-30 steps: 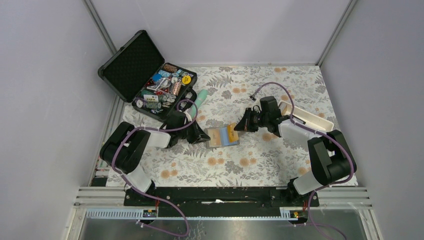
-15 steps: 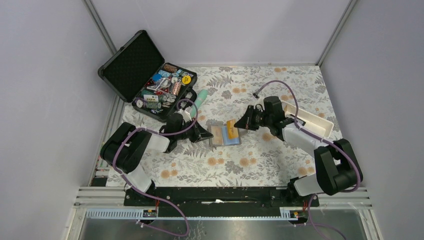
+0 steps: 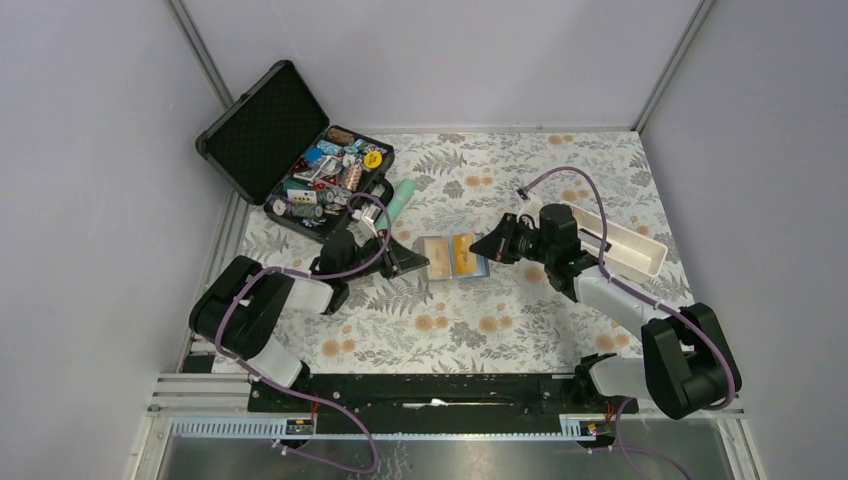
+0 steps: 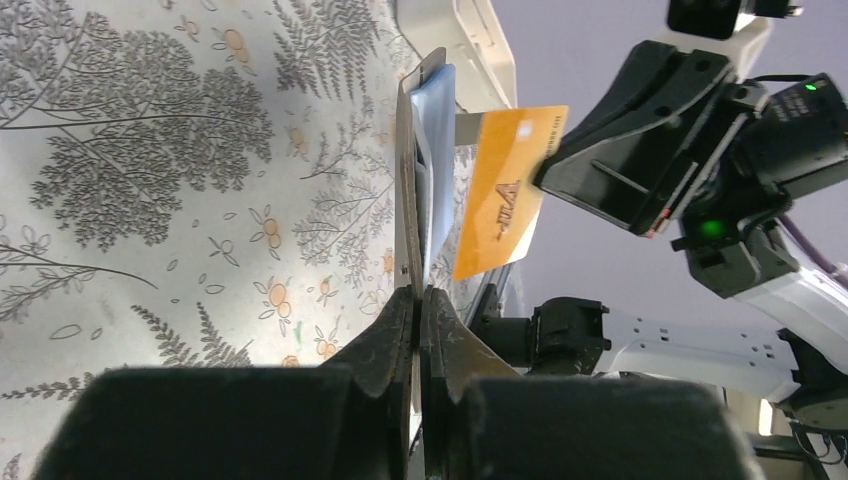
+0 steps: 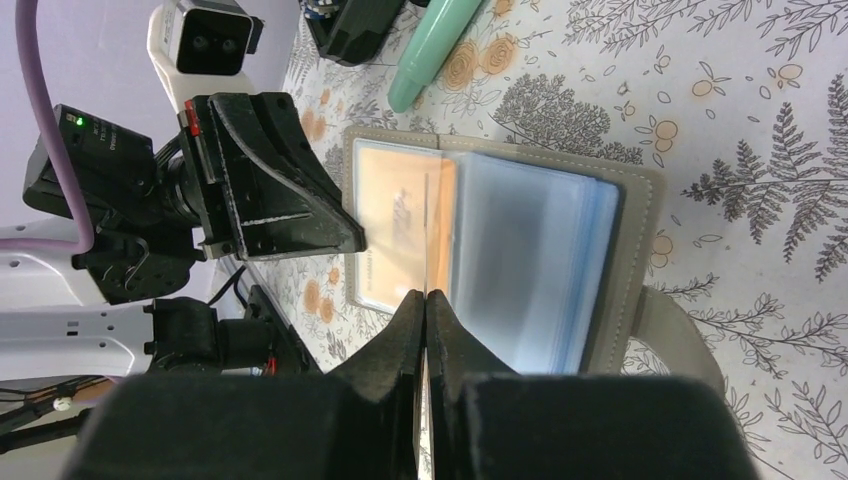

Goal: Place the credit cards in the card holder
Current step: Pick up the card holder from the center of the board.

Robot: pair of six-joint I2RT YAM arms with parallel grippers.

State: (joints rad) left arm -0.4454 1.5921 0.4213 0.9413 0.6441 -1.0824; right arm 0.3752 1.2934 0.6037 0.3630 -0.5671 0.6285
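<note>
Orange-yellow thin credit card (image 4: 505,190), pinched in the right gripper (image 5: 427,300), hovers just beside the grey-brown folding card holder (image 5: 645,240), which the left gripper (image 4: 420,297) clamps by its edge, so square it to a pocket and slide gently.

One card holder (image 5: 648,225), one case (image 3: 262,125)
</note>
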